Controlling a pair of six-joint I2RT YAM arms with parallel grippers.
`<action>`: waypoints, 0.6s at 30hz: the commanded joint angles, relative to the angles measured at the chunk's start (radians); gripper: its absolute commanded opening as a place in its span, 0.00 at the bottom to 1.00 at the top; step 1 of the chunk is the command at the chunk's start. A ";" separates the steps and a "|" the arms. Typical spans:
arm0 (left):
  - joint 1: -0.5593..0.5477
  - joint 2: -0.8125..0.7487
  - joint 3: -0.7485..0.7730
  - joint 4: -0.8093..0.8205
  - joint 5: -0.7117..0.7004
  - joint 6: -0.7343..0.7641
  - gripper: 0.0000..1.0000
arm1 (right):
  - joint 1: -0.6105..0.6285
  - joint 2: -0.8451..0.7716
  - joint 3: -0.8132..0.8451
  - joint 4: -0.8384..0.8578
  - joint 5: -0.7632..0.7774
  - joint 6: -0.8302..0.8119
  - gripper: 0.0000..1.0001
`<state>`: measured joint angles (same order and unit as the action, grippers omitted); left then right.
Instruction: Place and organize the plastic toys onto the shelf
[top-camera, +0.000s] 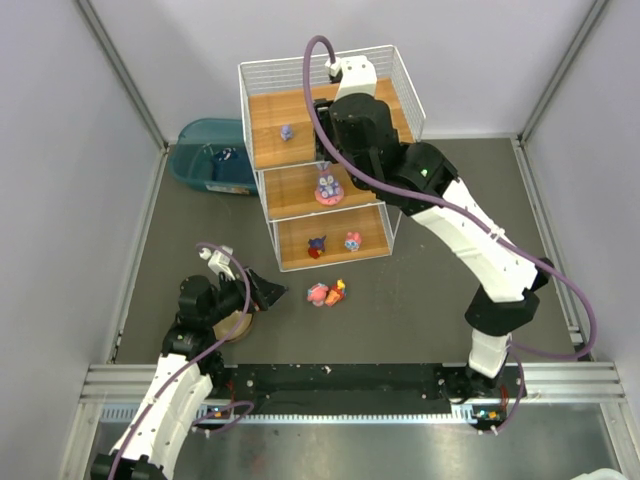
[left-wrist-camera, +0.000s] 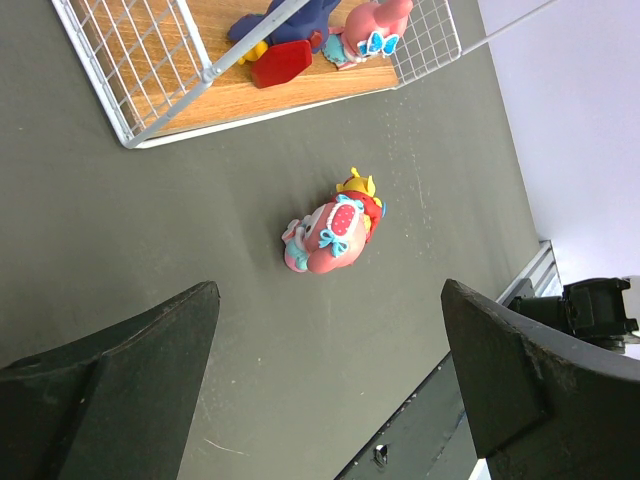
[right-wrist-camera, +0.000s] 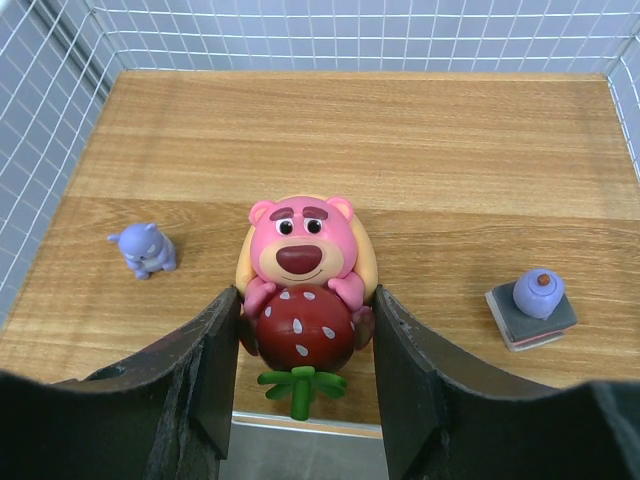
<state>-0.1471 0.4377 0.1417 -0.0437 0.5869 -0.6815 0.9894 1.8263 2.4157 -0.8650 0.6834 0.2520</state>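
The shelf (top-camera: 292, 192) stands at the back centre. My right gripper (right-wrist-camera: 305, 300) reaches over its top board (right-wrist-camera: 400, 150), shut on a pink bear toy hugging a red strawberry (right-wrist-camera: 303, 265) that rests near the board's front edge. A small purple figure (right-wrist-camera: 145, 250) and a purple knob on a grey block (right-wrist-camera: 533, 305) stand on either side of it. A purple-eared bunny on a pink disc (top-camera: 327, 187) is on the middle tier. A dark blue and red toy (top-camera: 317, 246) and a pink toy (top-camera: 352, 240) are on the bottom tier. A pink, red and yellow toy pair (left-wrist-camera: 335, 235) lies on the table. My left gripper (left-wrist-camera: 330, 300) is open and empty, just short of it.
A teal bin (top-camera: 200, 165) holding a blue item stands left of the shelf. A tan round bowl (top-camera: 235, 325) sits under my left wrist. White wire mesh walls (right-wrist-camera: 60, 90) enclose the top tier. The metal rail (top-camera: 350, 380) runs along the near table edge.
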 joint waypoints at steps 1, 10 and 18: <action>-0.002 0.016 -0.019 -0.008 -0.006 0.000 0.99 | -0.020 -0.016 -0.020 -0.028 -0.016 0.013 0.41; -0.002 0.018 -0.017 -0.007 -0.004 -0.001 0.99 | -0.023 -0.021 -0.024 -0.026 -0.018 0.016 0.51; -0.002 0.018 -0.016 -0.005 -0.004 -0.001 0.99 | -0.026 -0.024 -0.032 -0.023 -0.024 0.018 0.58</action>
<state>-0.1467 0.4435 0.1417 -0.0368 0.5865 -0.6819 0.9756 1.8233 2.3856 -0.8776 0.6724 0.2649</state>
